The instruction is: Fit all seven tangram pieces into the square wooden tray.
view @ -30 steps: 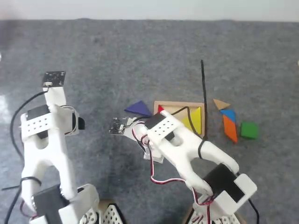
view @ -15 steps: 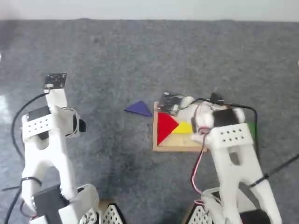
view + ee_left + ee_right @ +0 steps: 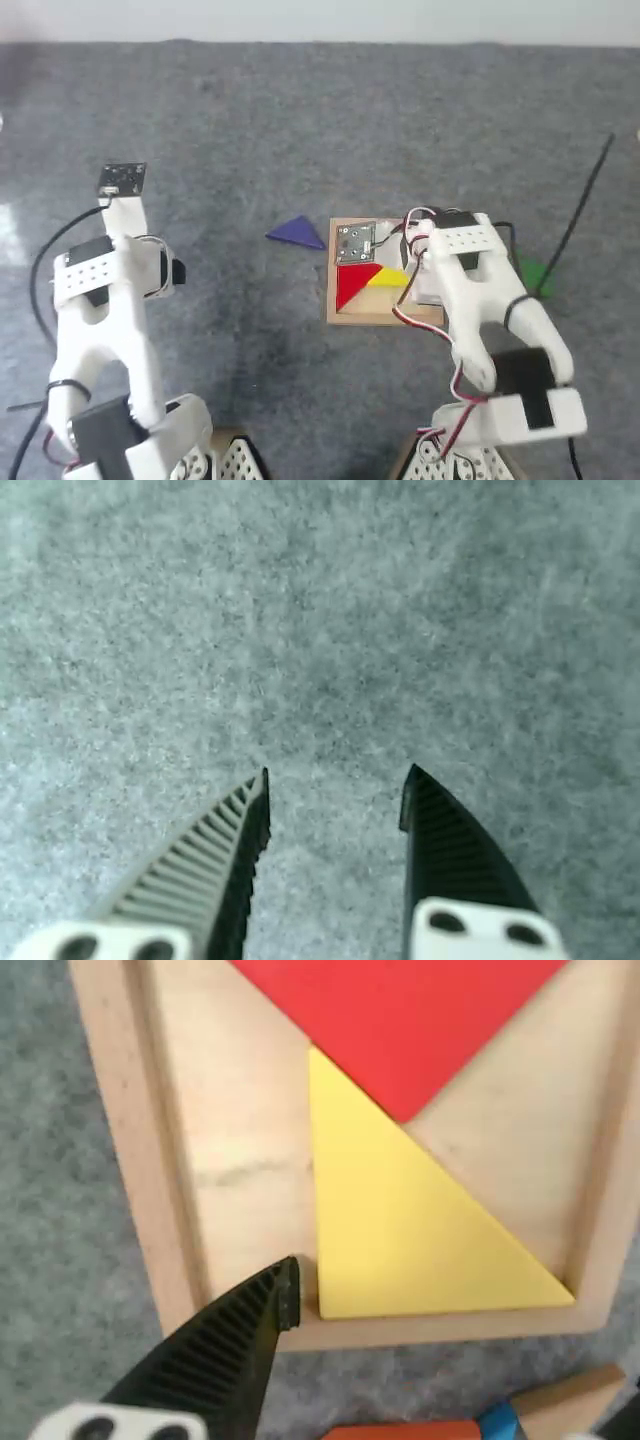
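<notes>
The square wooden tray (image 3: 380, 317) lies a little right of the table's (image 3: 300, 400) middle, and we count two of the seven pieces in it. The red triangle (image 3: 353, 283) sits against its left wall, and the yellow triangle (image 3: 393, 275) touches it, tucked into a tray corner. By our reckoning that leaves five to place. The purple triangle (image 3: 297, 232) lies on the table just off the tray's far left corner, and the green piece (image 3: 537, 272) lies off its right side. The orange piece (image 3: 400, 1430) and the blue piece (image 3: 497, 1420) lie just outside the wall beside the yellow triangle. A tan sliver (image 3: 565, 1395) by the blue one may be the seventh, though we cannot be sure. The right gripper (image 3: 392, 258) hangs over the tray, released and holding nothing. The left gripper (image 3: 337, 772), also parted and empty, hovers over the table well to the left. A grey felt-like cloth (image 3: 250, 120) covers the table, and a pale wall (image 3: 320, 18) runs along its far edge.
</notes>
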